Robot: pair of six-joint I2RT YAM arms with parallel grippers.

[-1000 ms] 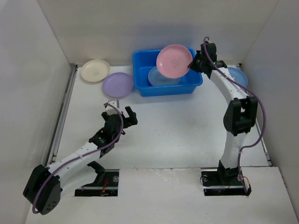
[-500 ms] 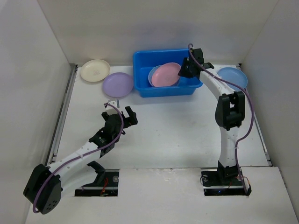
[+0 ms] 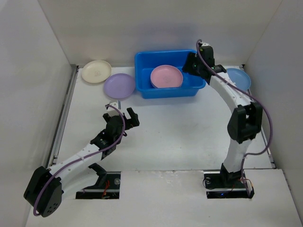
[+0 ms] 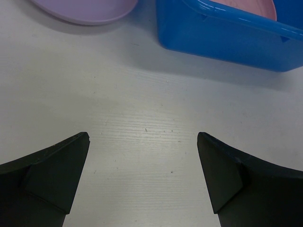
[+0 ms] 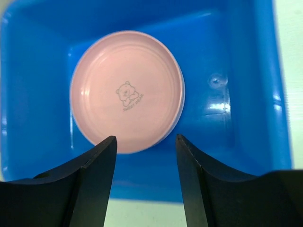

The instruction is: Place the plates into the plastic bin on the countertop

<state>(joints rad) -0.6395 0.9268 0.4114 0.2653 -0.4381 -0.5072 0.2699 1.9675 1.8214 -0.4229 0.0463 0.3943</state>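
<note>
At far side of countertop (image 3: 180,127), inside blue bin (image 3: 171,91), pink plate (image 5: 127,91) is lying flat, face up. One second ago we were seeing it tilted in air above bin, pinched by right gripper (image 5: 146,142). That gripper is now hovering over bin's right end, fingers spread wide, holding nothing. We are judging this drop finished.

Left gripper (image 4: 143,139) is hanging low over bare counter, fingers spread, empty.

Lavender plate (image 3: 119,85) and cream plate (image 3: 96,71) are waiting left of bin, light blue plate (image 3: 239,77) right of it. We are counting three outside.
</note>
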